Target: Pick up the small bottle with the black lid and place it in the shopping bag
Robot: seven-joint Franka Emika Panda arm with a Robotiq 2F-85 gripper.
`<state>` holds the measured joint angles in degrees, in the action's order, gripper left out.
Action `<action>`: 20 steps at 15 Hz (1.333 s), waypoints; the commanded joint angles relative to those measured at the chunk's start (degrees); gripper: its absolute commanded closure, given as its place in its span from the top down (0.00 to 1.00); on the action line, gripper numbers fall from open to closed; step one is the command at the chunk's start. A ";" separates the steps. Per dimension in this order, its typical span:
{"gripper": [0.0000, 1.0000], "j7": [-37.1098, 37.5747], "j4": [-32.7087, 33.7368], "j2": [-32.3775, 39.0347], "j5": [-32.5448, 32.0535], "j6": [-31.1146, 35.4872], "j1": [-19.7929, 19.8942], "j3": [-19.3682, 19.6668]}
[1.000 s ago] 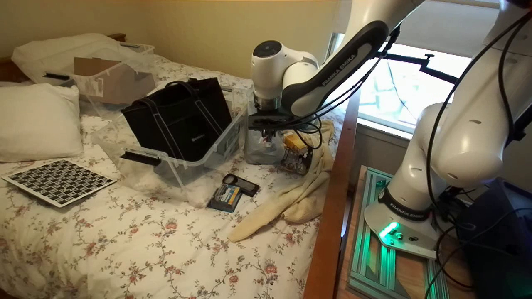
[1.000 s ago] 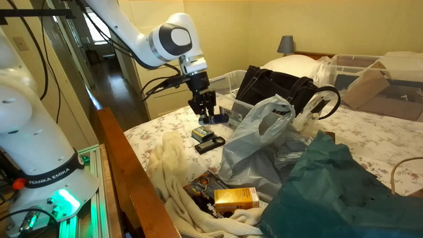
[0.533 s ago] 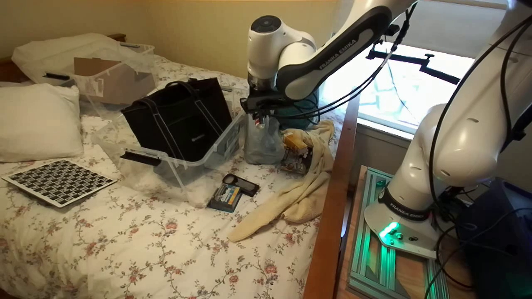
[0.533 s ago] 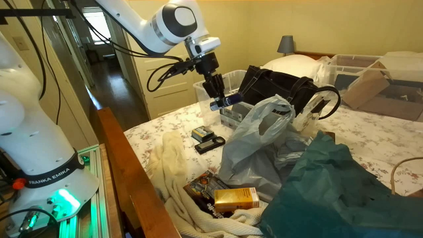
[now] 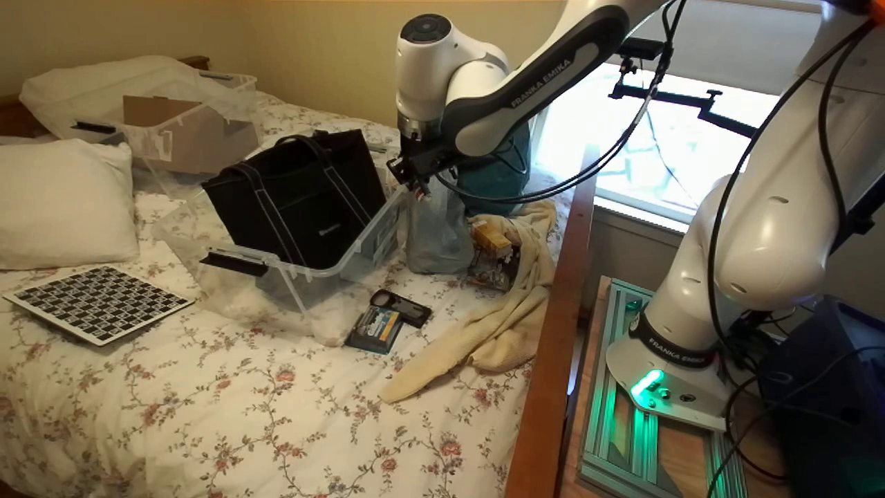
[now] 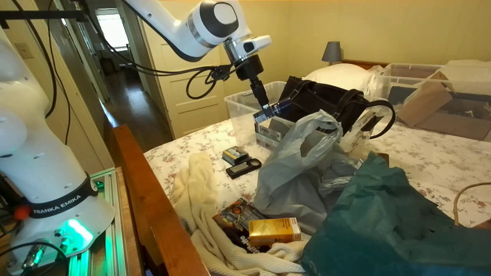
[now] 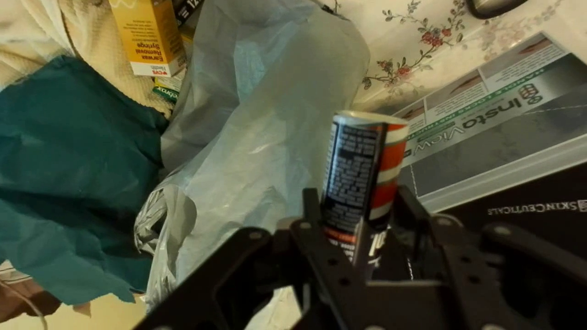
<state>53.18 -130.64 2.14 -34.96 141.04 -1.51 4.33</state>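
- The pincer [image 7: 360,211] is clamped on the small bottle [image 7: 353,160], a finger on each side of it, and holds it in the air above the flower-patterned surface [image 5: 276,415]
- The small bottle is tilted; the wrist view shows dark fine print and red and white stripes on its side, but I cannot make out the lid
- In an exterior view its dark end points at the shopping bag [image 6: 318,97] and overlaps it from that side; whether they touch I cannot tell
- The shopping bag, black with stitched handles, sits tilted in a clear bin [image 6: 243,120]
- A grey plastic bag [image 6: 287,188] stands just beside the clear bin, with a teal bag [image 6: 383,222] next to it
- A yellow box [image 6: 274,231] lies on a dark box [image 6: 234,216], both among the folds of a cream blanket [image 6: 199,176]
- A small flat box [image 5: 377,330] and a slim black device [image 5: 404,308] lie side by side near the clear bin
- A checkered board [image 5: 100,304] lies near a white pillow [image 5: 62,204]
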 commanded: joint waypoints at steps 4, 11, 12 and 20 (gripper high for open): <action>0.18 -0.02 1.38 0.94 -2.96 1.62 0.17 -1.09; 0.18 -4.38 8.17 4.51 -8.89 6.83 -0.33 -2.51; 0.18 -6.84 9.62 5.64 -8.17 8.12 -0.27 -2.59; 0.18 -17.59 21.01 17.08 -5.38 20.77 0.29 -3.54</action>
<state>38.75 -115.33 13.65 -41.82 158.05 -1.85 1.81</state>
